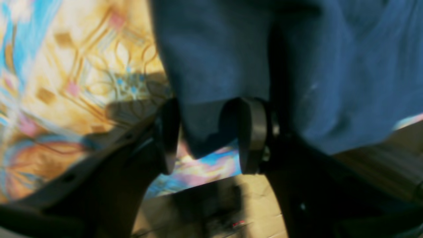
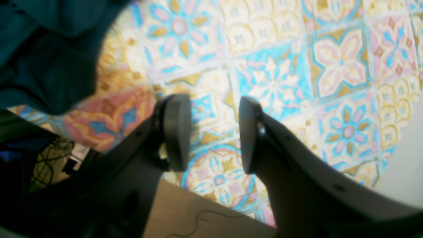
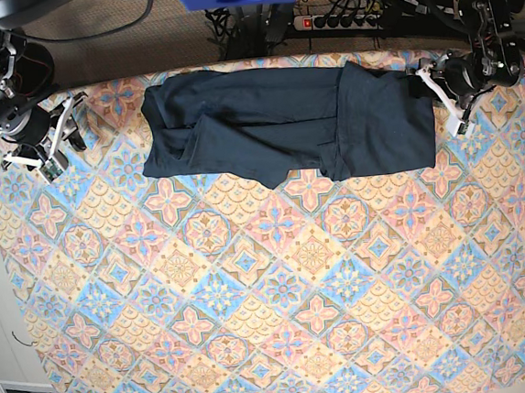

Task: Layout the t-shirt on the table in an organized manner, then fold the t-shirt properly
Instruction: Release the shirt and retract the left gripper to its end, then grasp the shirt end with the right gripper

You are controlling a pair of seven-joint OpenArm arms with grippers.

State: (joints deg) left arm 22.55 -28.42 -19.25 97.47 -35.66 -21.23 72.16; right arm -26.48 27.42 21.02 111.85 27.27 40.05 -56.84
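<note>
Left wrist view: the left gripper [image 1: 206, 135] has its two dark pads apart. A fold of the shirt [image 1: 330, 72] hangs down into the gap between them, but neither pad presses on it; cloth and table pattern show on both sides of the fold. The picture is blurred, so whether the cloth brushes a pad I cannot tell. The shirt fills the upper right of the view, and the patterned table [image 1: 66, 72] lies to the left and below it. Under the table edge a brown floor [image 1: 251, 201] shows.

Right wrist view: the right gripper [image 2: 214, 134] stands with its jaws parted and nothing between them, only the tiled table [image 2: 297, 72] beneath. The shirt [image 2: 46, 62] is in the upper left corner, well apart from the pads. The table edge runs under the gripper, with brown floor [image 2: 205, 211] and some cables [image 2: 46, 158] below it.

Base view: the shirt [image 3: 284, 126] lies along the far edge of the table [image 3: 271, 297], spread wide but rumpled, with folds doubled over in its middle and a sleeve turned in at the left. The left gripper [image 3: 437, 85] is at the shirt's right end, just at its corner. The right gripper [image 3: 60, 141] sits near the table's far left corner, apart from the shirt. A power strip [image 3: 339, 20] lies on the floor beyond the table.
</note>
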